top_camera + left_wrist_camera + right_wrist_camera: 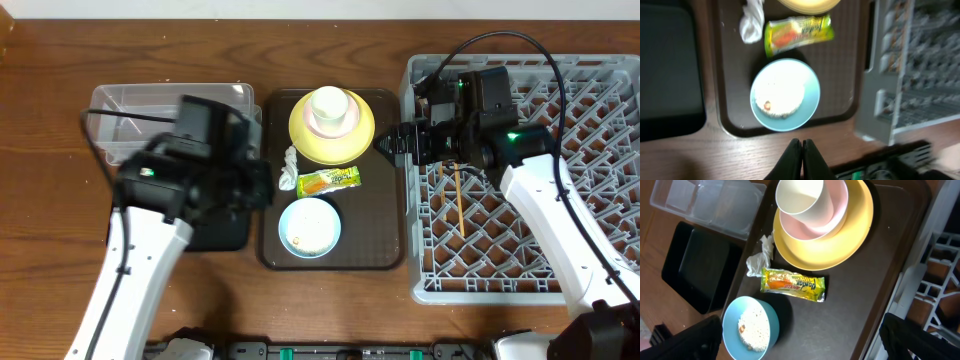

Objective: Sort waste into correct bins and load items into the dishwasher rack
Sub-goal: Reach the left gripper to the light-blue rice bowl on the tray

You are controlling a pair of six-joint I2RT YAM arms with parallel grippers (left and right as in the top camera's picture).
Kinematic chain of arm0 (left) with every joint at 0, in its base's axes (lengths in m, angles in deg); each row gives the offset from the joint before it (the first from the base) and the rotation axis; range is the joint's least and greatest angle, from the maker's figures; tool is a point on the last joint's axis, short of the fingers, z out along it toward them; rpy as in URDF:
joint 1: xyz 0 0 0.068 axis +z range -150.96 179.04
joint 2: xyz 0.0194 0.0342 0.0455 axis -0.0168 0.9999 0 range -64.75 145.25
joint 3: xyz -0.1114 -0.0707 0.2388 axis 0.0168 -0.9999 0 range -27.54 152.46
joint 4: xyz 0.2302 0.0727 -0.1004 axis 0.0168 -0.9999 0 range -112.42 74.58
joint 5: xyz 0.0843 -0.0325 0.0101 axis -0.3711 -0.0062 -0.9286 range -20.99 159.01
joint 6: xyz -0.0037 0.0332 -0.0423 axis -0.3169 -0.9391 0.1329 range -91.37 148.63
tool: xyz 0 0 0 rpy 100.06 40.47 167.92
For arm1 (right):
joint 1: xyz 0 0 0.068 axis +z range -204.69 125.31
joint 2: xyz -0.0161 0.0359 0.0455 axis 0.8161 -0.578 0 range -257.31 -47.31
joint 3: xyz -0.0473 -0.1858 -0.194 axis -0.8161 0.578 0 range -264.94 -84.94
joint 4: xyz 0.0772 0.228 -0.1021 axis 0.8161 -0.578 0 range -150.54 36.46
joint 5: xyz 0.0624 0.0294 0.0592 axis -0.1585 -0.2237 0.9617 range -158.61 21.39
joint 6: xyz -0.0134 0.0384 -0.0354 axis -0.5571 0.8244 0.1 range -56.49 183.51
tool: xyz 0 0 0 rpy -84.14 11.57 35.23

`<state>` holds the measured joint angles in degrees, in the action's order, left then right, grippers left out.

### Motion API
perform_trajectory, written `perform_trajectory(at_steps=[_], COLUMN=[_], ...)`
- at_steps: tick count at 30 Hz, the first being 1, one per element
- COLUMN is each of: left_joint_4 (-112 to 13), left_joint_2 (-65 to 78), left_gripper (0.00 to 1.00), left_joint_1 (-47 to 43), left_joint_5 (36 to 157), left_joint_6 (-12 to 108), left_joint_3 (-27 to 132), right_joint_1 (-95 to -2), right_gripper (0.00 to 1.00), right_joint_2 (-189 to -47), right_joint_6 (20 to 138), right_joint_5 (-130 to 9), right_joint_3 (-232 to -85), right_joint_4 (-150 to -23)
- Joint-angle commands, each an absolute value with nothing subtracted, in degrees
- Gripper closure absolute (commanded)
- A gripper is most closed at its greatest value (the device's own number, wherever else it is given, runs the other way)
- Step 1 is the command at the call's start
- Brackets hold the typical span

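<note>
On the brown serving tray, a yellow plate (pixel 352 140) carries a pale bowl (pixel 832 215) with a white cup (pixel 797 197) inside it. Beside it lie a crumpled tissue (pixel 290 166) and a green-and-yellow wrapper (pixel 329 180). The light blue bowl (pixel 309 226) holds rice scraps (pixel 754 327). Two chopsticks (pixel 458 200) lie in the grey rack (pixel 540 270). My left gripper (pixel 801 145) is shut on nothing, high above the tray's left edge, with the blue bowl (pixel 785 95) below. My right gripper (pixel 802 340) is open wide above the tray's right side, holding nothing.
The clear tub (pixel 140 105) stands at the back left. The black tray (pixel 215 235) sits in front of it, partly under my left arm. The brown serving tray (pixel 380 240) lies between those bins and the rack.
</note>
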<state>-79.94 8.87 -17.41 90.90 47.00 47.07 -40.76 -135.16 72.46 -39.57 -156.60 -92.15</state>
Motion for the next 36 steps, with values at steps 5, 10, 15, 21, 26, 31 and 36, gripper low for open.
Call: perform_trajectory(at_steps=[5,10,15,21,26,31,36], left_joint_4=[-74.6,-66.03,-58.67,-53.31,-51.08,-50.45,-50.45], left_joint_2=[9.07,10.01,12.31,16.61,21.73,24.98,25.81], left_gripper=[0.54,0.52,0.52,0.53,0.58,0.64,0.65], left_joint_1=[-28.69,-34.35,-37.8,-39.57,-41.45,-41.93,-41.93], left_joint_5=[84.12,84.1,84.06,83.84,82.4,82.4,81.28], left_joint_6=[53.47,59.07,59.4,59.4,59.4,59.42,59.4], left_joint_3=[39.92,33.06,28.55,28.05,28.07,28.07,28.05], right_joint_1=[-40.36,-40.36,-40.36,-40.36,-40.36,-40.36,-40.36], right_gripper=[0.01,0.01,0.01,0.01,0.01,0.01,0.01], right_joint_2=[-134.64,-134.64,-134.64,-134.64,-134.64,-134.64,-134.64], right_joint_6=[72.65,72.65,72.65,72.65,72.65,72.65,72.65], right_joint_5=[-38.81,-38.81,-38.81,-38.81,-38.81,-38.81,-38.81], right_joint_3=[-157.25,-157.27,-157.27,-157.25,-157.27,-157.27,-157.25], right_joint_4=[-92.13,-92.13,-92.13,-92.13,-92.13,-92.13,-92.13])
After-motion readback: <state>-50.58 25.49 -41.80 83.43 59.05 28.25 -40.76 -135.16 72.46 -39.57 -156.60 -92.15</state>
